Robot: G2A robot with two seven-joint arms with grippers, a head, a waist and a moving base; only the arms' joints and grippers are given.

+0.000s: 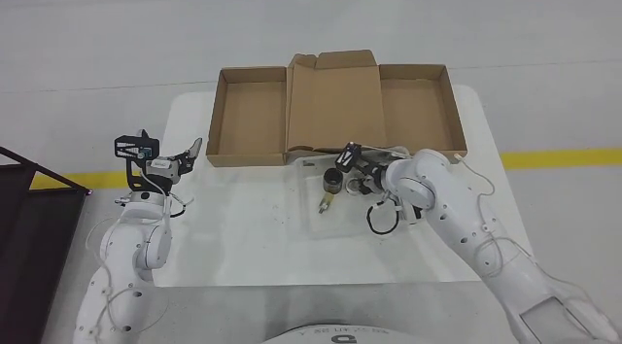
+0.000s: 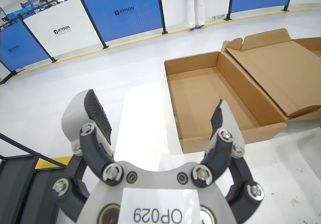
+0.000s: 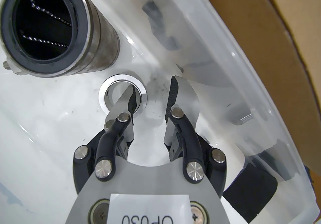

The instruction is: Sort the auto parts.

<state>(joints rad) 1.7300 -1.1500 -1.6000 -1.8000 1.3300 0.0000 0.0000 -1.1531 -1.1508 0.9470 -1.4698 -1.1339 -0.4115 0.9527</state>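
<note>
Spread wide, the left gripper (image 2: 155, 99) is held at the middle left of the top view, by the left edge of the white table (image 1: 243, 237). Further right, at upper centre, a cardboard box (image 1: 212, 120) is laid open, with 2 compartments flanking a folded flap. Just below it a clear plastic tray (image 3: 225, 66) is set, and a dark cylindrical part (image 1: 332, 184) is seen in it. Beside that part, the right gripper (image 3: 153, 87) is held low over a metal ring (image 3: 120, 76). Its fingers are parted, 1 inside the ring's hole and the other outside, with a gap left to the rim.
</note>
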